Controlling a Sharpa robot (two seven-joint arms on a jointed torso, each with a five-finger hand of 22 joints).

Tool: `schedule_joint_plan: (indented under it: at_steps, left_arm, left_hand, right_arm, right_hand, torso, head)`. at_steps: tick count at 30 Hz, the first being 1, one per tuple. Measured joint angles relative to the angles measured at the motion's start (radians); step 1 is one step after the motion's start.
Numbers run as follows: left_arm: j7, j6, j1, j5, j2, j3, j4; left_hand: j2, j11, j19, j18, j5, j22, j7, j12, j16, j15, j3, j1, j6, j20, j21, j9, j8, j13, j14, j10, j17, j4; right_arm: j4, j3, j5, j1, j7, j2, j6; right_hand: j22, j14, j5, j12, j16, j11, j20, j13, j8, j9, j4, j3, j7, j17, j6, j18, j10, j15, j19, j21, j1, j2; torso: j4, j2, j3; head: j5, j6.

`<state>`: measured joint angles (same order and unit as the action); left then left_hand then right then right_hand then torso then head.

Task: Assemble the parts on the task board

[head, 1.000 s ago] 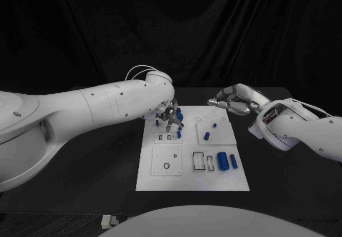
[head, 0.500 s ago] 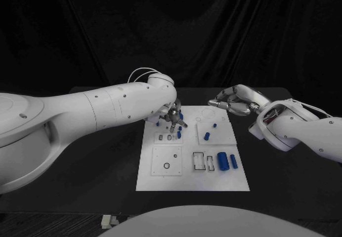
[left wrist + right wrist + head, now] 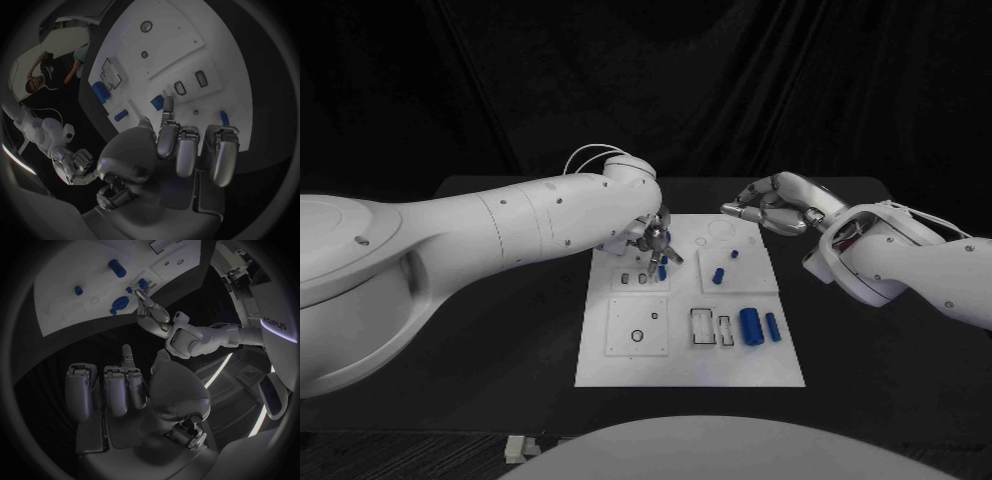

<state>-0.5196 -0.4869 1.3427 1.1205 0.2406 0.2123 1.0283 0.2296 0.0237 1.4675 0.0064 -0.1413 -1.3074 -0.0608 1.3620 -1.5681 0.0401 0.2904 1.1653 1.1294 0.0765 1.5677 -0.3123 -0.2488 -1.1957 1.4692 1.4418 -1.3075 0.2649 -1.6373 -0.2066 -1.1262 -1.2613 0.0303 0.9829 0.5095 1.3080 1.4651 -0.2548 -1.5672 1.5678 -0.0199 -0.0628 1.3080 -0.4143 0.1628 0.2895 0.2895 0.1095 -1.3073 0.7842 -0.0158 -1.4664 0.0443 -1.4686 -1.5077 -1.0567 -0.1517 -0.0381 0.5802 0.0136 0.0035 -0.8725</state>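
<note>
The left hand (image 3: 648,240) hovered over the far-left part of the task board (image 3: 689,370). Its fingers (image 3: 167,131) were pointed down toward the board, one reaching ahead of the others, which lay side by side; nothing could be seen in them, yet whether a small part sat under the fingertips could not be told. Just past that reaching finger, in the left wrist view, lay a short blue part (image 3: 157,102), and a little beyond it two small dark-rimmed slots (image 3: 190,82) in the board. That part seemed the thing the coming move would turn on: it lay straight ahead of the fingers, near them, its long axis roughly across their line.

Toward the board's near-right part, two larger blue cylinders (image 3: 760,326) lay side by side, lengthwise along the board, beside rectangular recesses (image 3: 713,327).

Right of the board's far edge, the right hand (image 3: 772,205) hung above the black worktop (image 3: 516,330), fingers curled in on nothing visible, well apart from any part. The left hand was plainly nearer.
</note>
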Motion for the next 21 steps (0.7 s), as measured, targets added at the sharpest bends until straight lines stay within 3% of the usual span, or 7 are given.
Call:
schedule_joint_plan:
  at_steps: [1,21]
  left_arm:
    - [0.000,0.000,-0.001,0.000,0.000,0.000,0.000]
    - [-0.002,-0.003,-0.008,0.000,-0.004,0.000,-0.009]
  left_hand:
    - [-0.005,0.006,0.000,0.000,0.000,0.000,0.000,0.021,0.000,0.001,0.000,0.005,0.000,0.000,0.000,0.000,0.000,0.030,0.001,-0.009,0.000,0.000]
    - [-0.008,0.005,0.000,0.000,0.000,0.000,0.007,0.026,0.000,0.005,-0.029,0.020,0.007,-0.007,0.000,-0.018,0.008,0.030,-0.002,-0.009,0.000,-0.018]
  right_arm:
    - [0.000,0.000,0.000,0.000,0.000,0.000,0.000]
    - [0.001,0.000,0.000,0.001,0.000,0.001,-0.002]
  right_hand:
    - [0.000,0.000,0.000,0.000,0.000,0.000,0.000,0.000,0.000,0.000,0.000,0.000,0.000,0.000,0.000,0.000,0.000,0.000,0.000,0.000,0.000,0.000]
    - [0.000,0.000,-0.004,0.000,0.000,0.000,0.000,0.000,0.000,0.000,0.000,0.006,-0.004,0.000,0.004,0.000,0.000,0.000,0.000,0.000,-0.005,0.005]
  torso:
    - [0.0000,0.000,0.0000]
    - [0.0000,-0.001,-0.0001]
  head:
    - [-0.001,0.000]
    - [-0.006,0.000]
